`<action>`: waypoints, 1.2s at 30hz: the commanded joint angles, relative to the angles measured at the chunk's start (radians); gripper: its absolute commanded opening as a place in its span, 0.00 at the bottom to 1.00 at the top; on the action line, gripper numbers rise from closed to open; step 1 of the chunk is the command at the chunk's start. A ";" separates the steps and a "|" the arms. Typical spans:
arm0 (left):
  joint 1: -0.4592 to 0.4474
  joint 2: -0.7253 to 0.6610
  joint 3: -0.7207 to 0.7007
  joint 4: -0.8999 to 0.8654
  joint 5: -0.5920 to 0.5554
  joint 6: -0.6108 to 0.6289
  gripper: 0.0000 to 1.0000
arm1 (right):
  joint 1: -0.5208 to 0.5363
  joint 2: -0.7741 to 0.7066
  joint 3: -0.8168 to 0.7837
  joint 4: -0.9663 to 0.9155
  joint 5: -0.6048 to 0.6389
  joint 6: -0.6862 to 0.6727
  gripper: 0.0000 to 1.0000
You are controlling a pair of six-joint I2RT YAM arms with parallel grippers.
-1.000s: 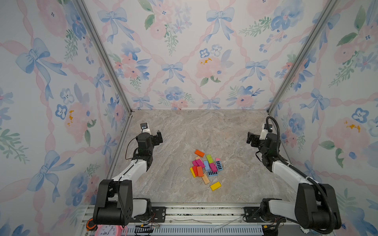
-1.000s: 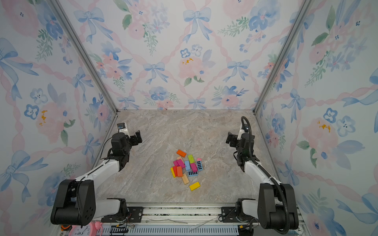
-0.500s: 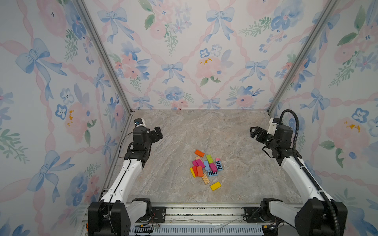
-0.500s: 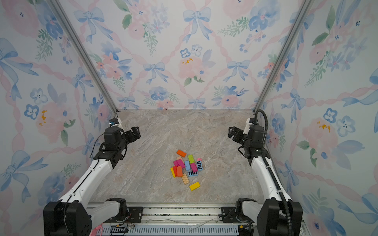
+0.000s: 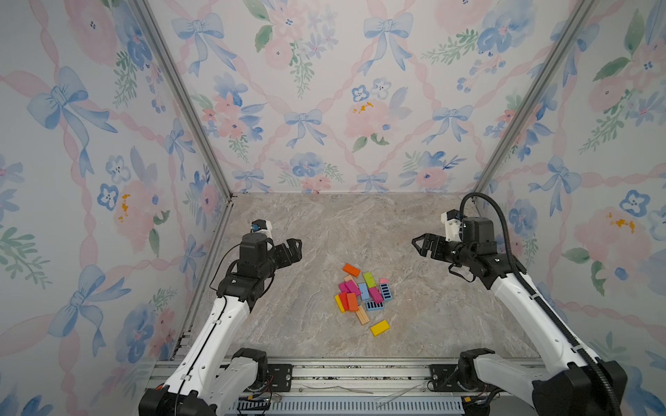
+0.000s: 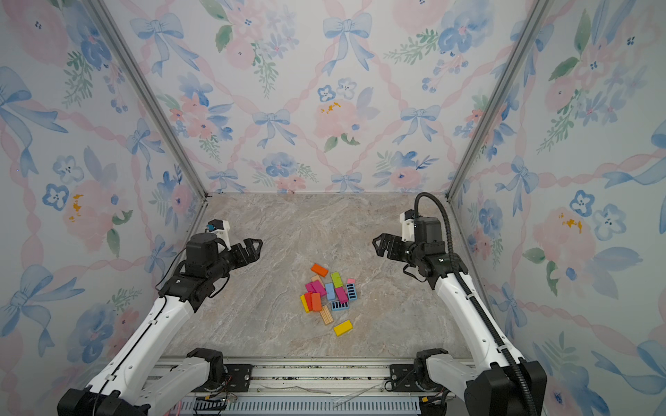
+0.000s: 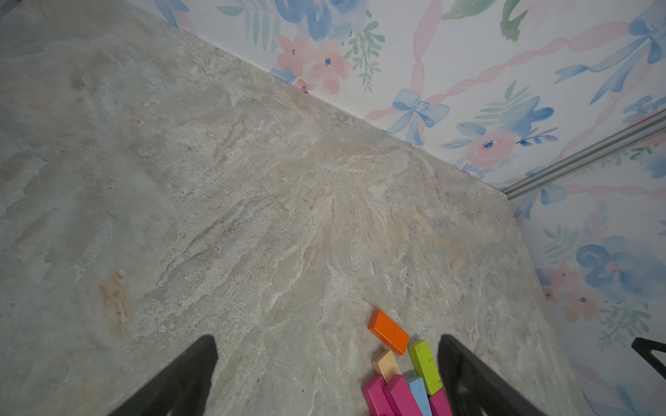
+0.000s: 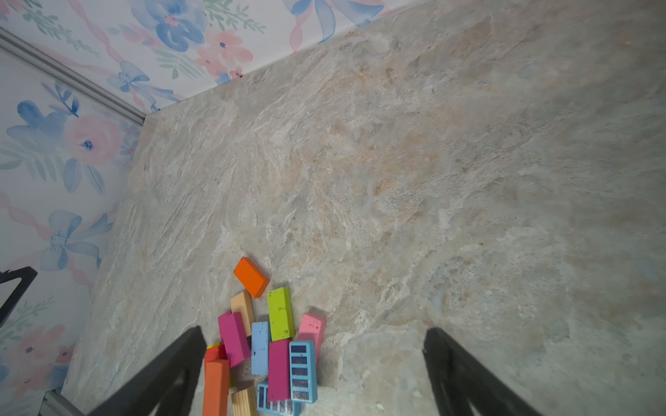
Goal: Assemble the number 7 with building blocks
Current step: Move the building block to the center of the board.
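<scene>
- The building blocks [image 5: 363, 293] lie in a loose heap on the marble-patterned tabletop [image 5: 324, 223], toward its front edge and about midway between its side edges. Several of them touch or overlap.
- An orange block [image 5: 351, 269] lies at the heap's far end, beside a lime-green block [image 5: 369, 280].
- Two black-striped blue blocks [image 5: 386, 291] sit on the side facing the right edge, against a magenta block [image 5: 375, 295] and near a light blue block [image 5: 364, 291].
- A lined wooden block [image 5: 362, 314] sticks out toward the front edge. A yellow block [image 5: 380, 327] lies alone just beyond it.
- The left gripper [image 5: 297, 249] hovers near the left edge, well apart from the heap, its jaws spread wide and empty.
- The right gripper [image 5: 418, 247] hovers near the right edge, also well apart from the heap, its jaws wide and empty.
</scene>
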 commanded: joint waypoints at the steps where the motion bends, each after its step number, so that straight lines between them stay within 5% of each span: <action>1: -0.051 -0.014 -0.019 -0.075 0.025 -0.024 0.98 | 0.075 0.015 0.035 -0.151 0.041 -0.034 0.97; 8: -0.210 0.039 -0.094 -0.079 0.031 -0.061 0.97 | 0.223 0.053 -0.018 -0.195 0.108 0.004 0.98; 13: -0.322 0.100 -0.104 -0.079 0.009 -0.077 0.97 | 0.236 0.087 -0.077 -0.144 0.101 0.018 0.99; 25: -0.377 0.120 -0.149 -0.078 -0.009 -0.120 0.97 | 0.297 0.251 -0.109 -0.059 0.036 0.038 0.90; 30: -0.380 0.123 -0.160 -0.078 -0.036 -0.125 0.96 | 0.501 0.375 -0.012 -0.001 0.074 0.070 0.88; 36: -0.375 0.087 -0.194 -0.084 -0.055 -0.132 0.96 | 0.687 0.628 0.210 -0.042 0.139 0.090 0.73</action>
